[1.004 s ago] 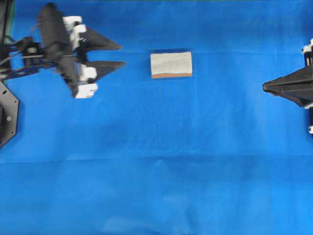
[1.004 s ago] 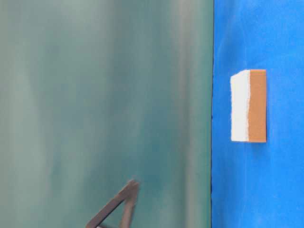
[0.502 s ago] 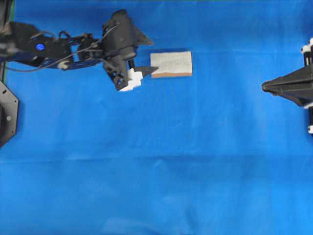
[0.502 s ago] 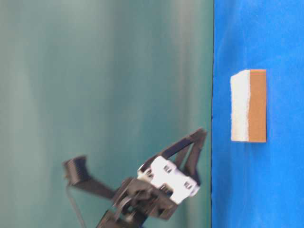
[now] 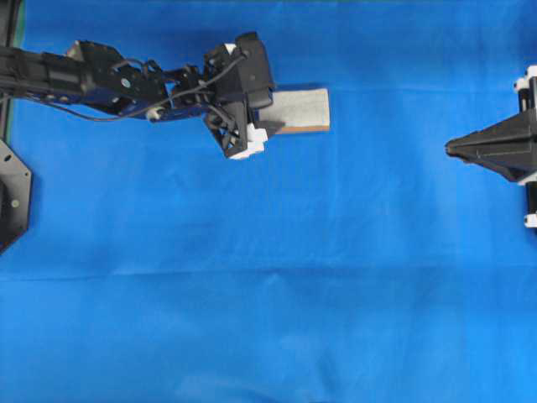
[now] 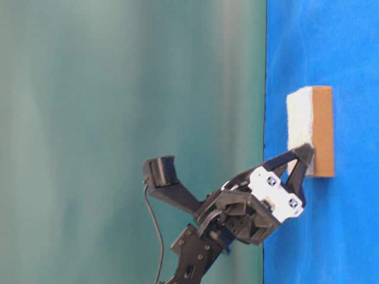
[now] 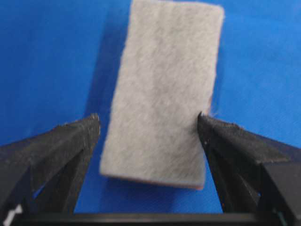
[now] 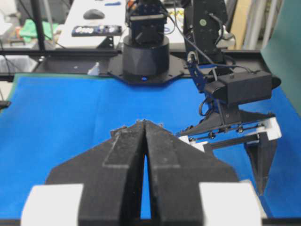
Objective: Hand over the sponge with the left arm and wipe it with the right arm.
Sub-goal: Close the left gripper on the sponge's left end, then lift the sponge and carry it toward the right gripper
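Note:
The sponge point(image 5: 300, 108) lies flat on the blue cloth with its grey-white face up and an orange-tan edge point(image 6: 322, 130) along one side. The left arm reaches in from the left. Its gripper point(image 5: 267, 109) hangs over the sponge's left end, open. In the left wrist view the sponge point(image 7: 164, 89) lies between the two fingertips of the left gripper point(image 7: 148, 118). The right finger is at the sponge's edge and the left finger point(image 7: 89, 129) stands a little apart from it. The right gripper point(image 5: 450, 148) rests shut at the far right, with nothing between its fingers point(image 8: 145, 124).
Blue cloth point(image 5: 268, 294) covers the table. The left arm's base plate point(image 5: 13, 197) sits at the left edge. A teal wall point(image 6: 118, 89) backs the table-level view. The right wrist view shows the left arm's black pedestal point(image 8: 145, 54) and desks beyond it.
The left arm swung right from the table's left side and came down over the sponge, its jaws now wider. The sponge and the right gripper have stayed put.

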